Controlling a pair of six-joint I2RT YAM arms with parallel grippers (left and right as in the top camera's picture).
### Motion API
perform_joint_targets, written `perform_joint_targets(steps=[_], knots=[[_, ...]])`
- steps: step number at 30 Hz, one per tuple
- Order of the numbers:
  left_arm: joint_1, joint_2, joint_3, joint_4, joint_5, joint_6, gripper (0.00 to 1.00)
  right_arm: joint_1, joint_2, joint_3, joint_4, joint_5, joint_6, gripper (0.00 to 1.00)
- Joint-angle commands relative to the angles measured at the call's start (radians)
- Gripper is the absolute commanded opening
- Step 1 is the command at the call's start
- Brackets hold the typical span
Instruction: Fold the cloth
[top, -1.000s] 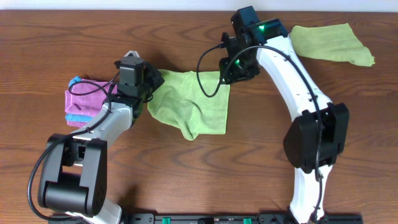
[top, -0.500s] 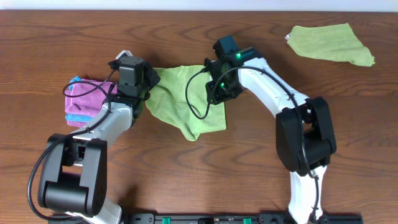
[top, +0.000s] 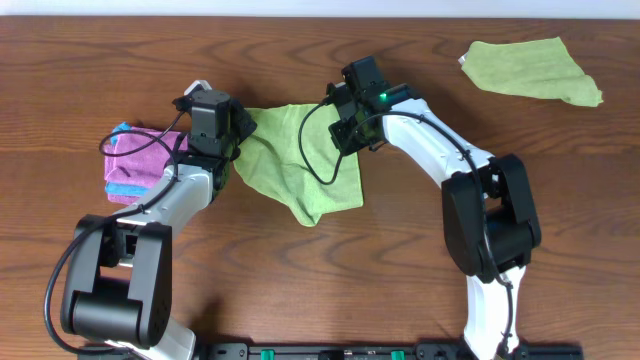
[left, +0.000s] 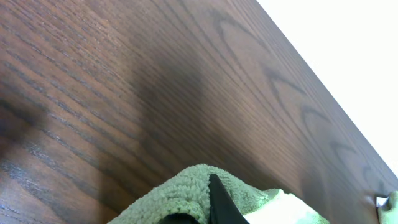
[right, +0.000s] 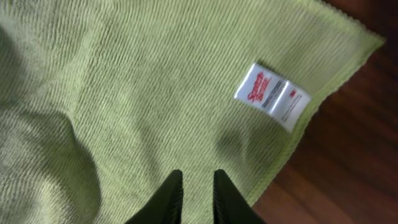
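Note:
The lime-green cloth (top: 300, 170) lies rumpled on the wooden table between the two arms. My left gripper (top: 238, 135) is shut on its left corner. In the left wrist view the cloth (left: 180, 190) bunches over the dark fingers (left: 217, 202), held a little off the wood. My right gripper (top: 347, 135) hovers over the cloth's upper right part. In the right wrist view its jaws (right: 198, 177) stand a narrow gap apart, with flat cloth (right: 124, 93) showing between and below them. The white tag (right: 272, 96) sits near the cloth's corner just ahead.
A duller green cloth (top: 535, 70) lies at the back right of the table. A folded pink cloth with teal edging (top: 135, 165) sits beside the left arm. The table's far edge runs along the top of the overhead view.
The right arm swung in from the back right to over the cloth's upper right part, and its jaws narrowed. The left gripper stayed shut on the left corner.

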Motion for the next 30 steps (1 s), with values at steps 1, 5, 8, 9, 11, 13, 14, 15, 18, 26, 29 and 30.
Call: perform_joint_targets(steps=[1,5,8,9,11,13,14,15,18,26,29,30], knots=[[0.005,0.008,0.023,0.009,-0.019,0.003,0.06,-0.009,0.016,-0.005,0.011,0.019,-0.012,0.13],[0.005,0.008,0.023,0.009,-0.019,0.003,0.06,-0.009,0.046,-0.005,0.031,0.018,-0.012,0.08],[0.005,0.008,0.023,0.009,-0.019,0.003,0.06,-0.009,0.075,-0.005,0.038,0.019,-0.012,0.06],[0.005,0.008,0.023,0.009,-0.019,0.003,0.06,-0.009,0.080,-0.005,0.040,0.021,-0.012,0.06],[0.005,0.008,0.023,0.010,-0.019,0.003,0.06,-0.009,0.091,-0.005,0.051,0.039,-0.012,0.05],[0.005,0.008,0.023,0.009,-0.020,0.003,0.06,-0.009,0.097,-0.005,0.059,0.076,-0.012,0.05],[0.005,0.008,0.023,0.009,-0.021,0.003,0.06,-0.010,0.097,-0.005,0.063,0.092,-0.013,0.05],[0.005,0.008,0.023,0.009,-0.022,0.003,0.06,-0.011,0.097,-0.005,0.070,0.111,-0.017,0.04],[0.005,0.008,0.023,0.009,-0.022,0.003,0.06,-0.018,0.097,-0.005,0.093,0.154,-0.022,0.04],[0.005,0.008,0.023,0.009,-0.021,0.004,0.06,-0.084,0.097,-0.005,0.141,0.262,-0.088,0.03],[0.005,0.008,0.023,0.009,-0.021,0.004,0.06,-0.100,0.097,-0.004,0.138,0.238,-0.086,0.01],[0.005,0.008,0.023,0.009,-0.021,0.005,0.06,-0.100,0.095,0.003,0.122,0.217,-0.086,0.01]])
